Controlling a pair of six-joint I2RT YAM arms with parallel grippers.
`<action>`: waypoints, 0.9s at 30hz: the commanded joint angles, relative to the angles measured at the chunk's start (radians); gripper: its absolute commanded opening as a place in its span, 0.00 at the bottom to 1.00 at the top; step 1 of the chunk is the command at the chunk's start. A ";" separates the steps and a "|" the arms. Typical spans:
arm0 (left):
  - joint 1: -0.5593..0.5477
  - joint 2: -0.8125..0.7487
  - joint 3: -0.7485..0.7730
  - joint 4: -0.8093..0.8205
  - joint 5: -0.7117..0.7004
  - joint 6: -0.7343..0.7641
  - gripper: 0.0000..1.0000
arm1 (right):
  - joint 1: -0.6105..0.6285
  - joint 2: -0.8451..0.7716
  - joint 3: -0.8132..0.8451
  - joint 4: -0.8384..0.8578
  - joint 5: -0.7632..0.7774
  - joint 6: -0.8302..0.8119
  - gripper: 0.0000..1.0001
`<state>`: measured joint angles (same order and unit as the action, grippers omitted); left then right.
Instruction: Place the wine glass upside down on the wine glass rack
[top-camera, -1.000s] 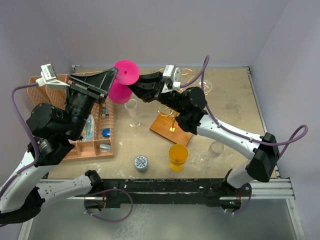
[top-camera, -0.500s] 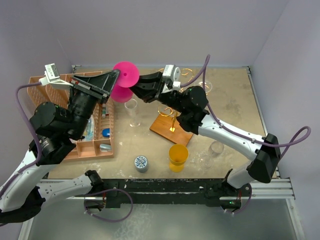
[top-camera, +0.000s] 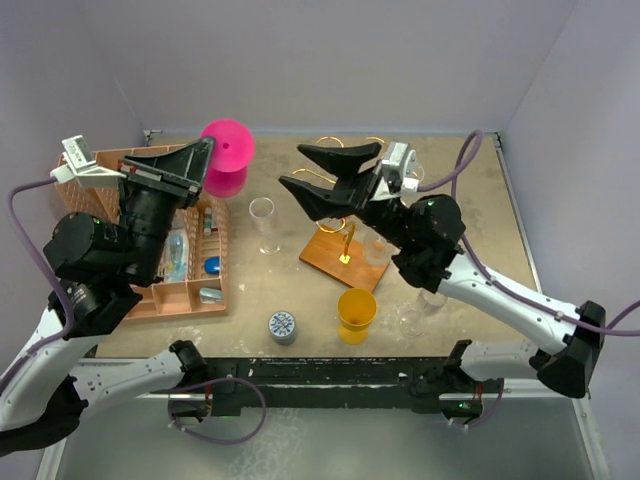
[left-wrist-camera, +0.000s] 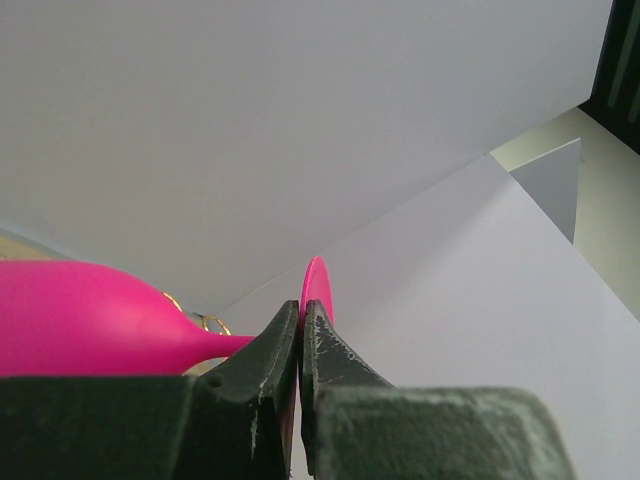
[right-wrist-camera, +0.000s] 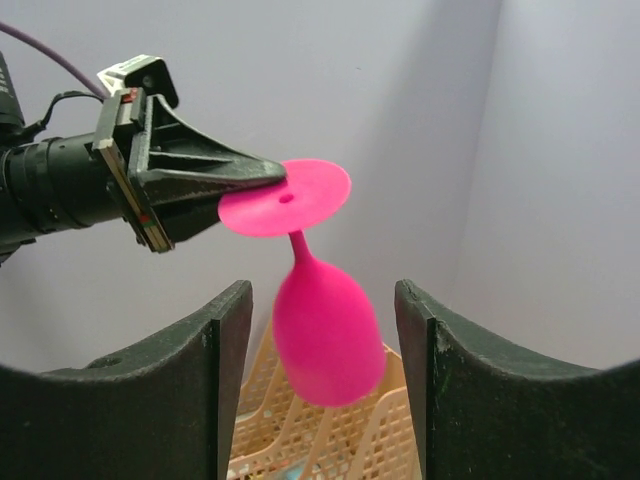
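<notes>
— While our left gripper clamps the pink plastic wine glass, bowl down, above the orange basket, what's left?
— Hanging it on the gold wire rack; our right gripper gapes empty.

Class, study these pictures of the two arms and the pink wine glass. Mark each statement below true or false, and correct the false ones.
1. The left hand pinches the pink wine glass by its foot. True.
2. The glass hangs with its bowl on top. False: the foot is on top and the bowl is below.
3. The right hand is shut on the stem. False: it is open and apart from the glass.
4. The yellow cup stands nearer the arm bases than the wine glass rack. True.
5. The glass already hangs on the rack. False: it is held in the air, off the rack.
</notes>
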<state>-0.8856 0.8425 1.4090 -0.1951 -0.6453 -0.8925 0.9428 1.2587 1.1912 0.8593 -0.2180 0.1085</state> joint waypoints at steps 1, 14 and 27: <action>0.001 -0.017 -0.023 0.024 -0.031 0.037 0.00 | 0.005 -0.105 -0.059 -0.002 0.109 0.008 0.61; 0.002 -0.048 -0.141 -0.129 0.111 0.034 0.00 | 0.005 -0.376 -0.136 -0.434 0.462 0.140 0.61; 0.002 0.090 -0.247 0.061 0.245 -0.117 0.00 | 0.005 -0.540 -0.145 -0.690 0.619 0.263 0.61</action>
<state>-0.8856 0.8822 1.1736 -0.2710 -0.4629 -0.9493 0.9428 0.7490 1.0527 0.2161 0.3534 0.3248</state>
